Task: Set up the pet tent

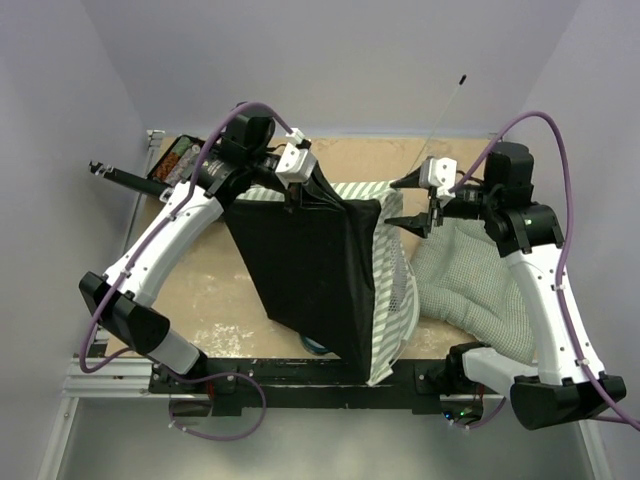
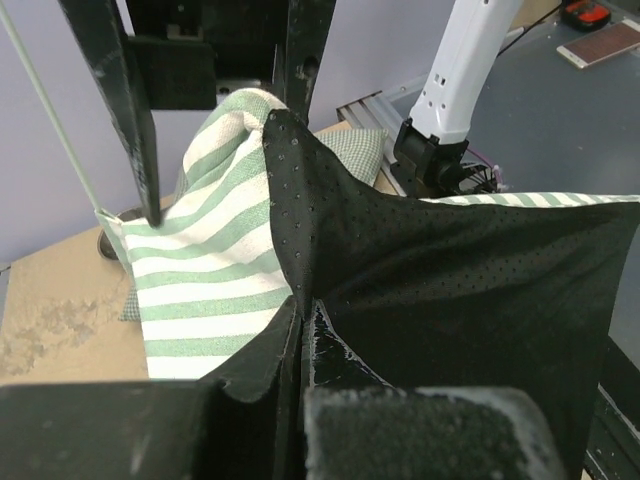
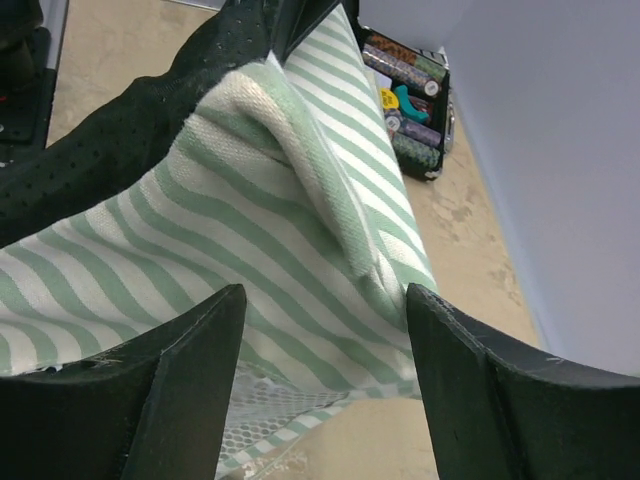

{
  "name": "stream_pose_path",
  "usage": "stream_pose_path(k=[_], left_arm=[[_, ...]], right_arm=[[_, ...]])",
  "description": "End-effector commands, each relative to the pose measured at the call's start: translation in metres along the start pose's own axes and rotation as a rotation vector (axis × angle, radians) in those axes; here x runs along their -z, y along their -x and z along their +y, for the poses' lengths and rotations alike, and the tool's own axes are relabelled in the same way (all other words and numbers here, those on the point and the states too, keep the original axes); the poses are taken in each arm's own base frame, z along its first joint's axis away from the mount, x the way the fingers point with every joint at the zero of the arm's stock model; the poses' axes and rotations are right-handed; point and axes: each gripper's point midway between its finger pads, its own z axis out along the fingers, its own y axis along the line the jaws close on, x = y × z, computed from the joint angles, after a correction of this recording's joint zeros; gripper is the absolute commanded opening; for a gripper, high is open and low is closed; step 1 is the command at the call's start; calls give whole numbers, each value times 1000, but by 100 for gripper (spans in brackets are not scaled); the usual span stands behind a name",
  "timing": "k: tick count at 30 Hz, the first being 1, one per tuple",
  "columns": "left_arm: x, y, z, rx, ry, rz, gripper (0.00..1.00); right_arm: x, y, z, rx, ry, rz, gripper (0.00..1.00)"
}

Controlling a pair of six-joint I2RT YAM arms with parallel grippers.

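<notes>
The left end effector [image 1: 296, 193] is clamped tight on a corner of the black floor panel, holding up the far side of the pet tent [image 1: 320, 270]. The tent hangs mid-bench like a slack sail, its striped wall drooping toward the near edge of the bench [image 1: 200, 300]. The right end effector [image 1: 427, 215] is spread wide, jaws either side of a striped fold on the tent's right, gripping nothing.

Here is the danger: one pinched corner carries the load, so a hard tug from the right could pull the fabric out of that pinch and collapse the lot. The pole [image 1: 447, 108] poking up at the far right could snag or bend if cloth drags across it.

The count: one tent, one pole in sight, one checked cushion [image 1: 480, 285] on the right, one box [image 1: 178, 158] of oddments far left, two arms.
</notes>
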Motion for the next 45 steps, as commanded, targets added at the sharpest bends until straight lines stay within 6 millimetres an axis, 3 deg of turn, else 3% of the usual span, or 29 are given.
stream_pose_path(k=[1,3,6,11,12,14,16,18,21,23,28,34,40,42,45], left_arm=[[-4,33,-12,-109,-44,-68,0],[-7,33,-15,-107,-51,-68,0],[-10,33,-16,-108,-49,-64,0],[-9,30,-4,-54,28,-38,0],[-8,25,5,1,88,-31,2],[4,36,27,33,217,-71,15],[23,51,45,110,349,-140,39],[41,57,56,144,441,-158,46],[52,69,48,111,474,-154,52],[48,75,33,87,436,-168,55],[6,69,7,27,337,-113,58],[-7,73,28,-23,391,-143,59],[-25,61,39,48,418,-144,60],[-29,66,34,104,381,-180,63],[-34,75,10,131,271,-238,71]], right_arm=[[-9,8,14,-9,68,-59,65],[-13,12,13,-11,66,-74,61],[-15,13,10,-21,57,-74,45],[-13,10,11,-42,36,-52,0],[-13,9,9,-67,17,-44,0],[-9,15,7,-95,-24,-53,0],[-7,21,7,-114,-47,-70,0],[-5,25,4,-180,-92,-96,0],[-1,34,0,-243,-158,-138,0],[2,44,1,-296,-180,-178,0],[1,44,4,-381,-195,-211,0],[3,51,5,-382,-206,-224,0],[4,55,6,-389,-231,-230,0],[4,55,4,-386,-244,-225,0],[4,53,2,-385,-264,-217,0]])
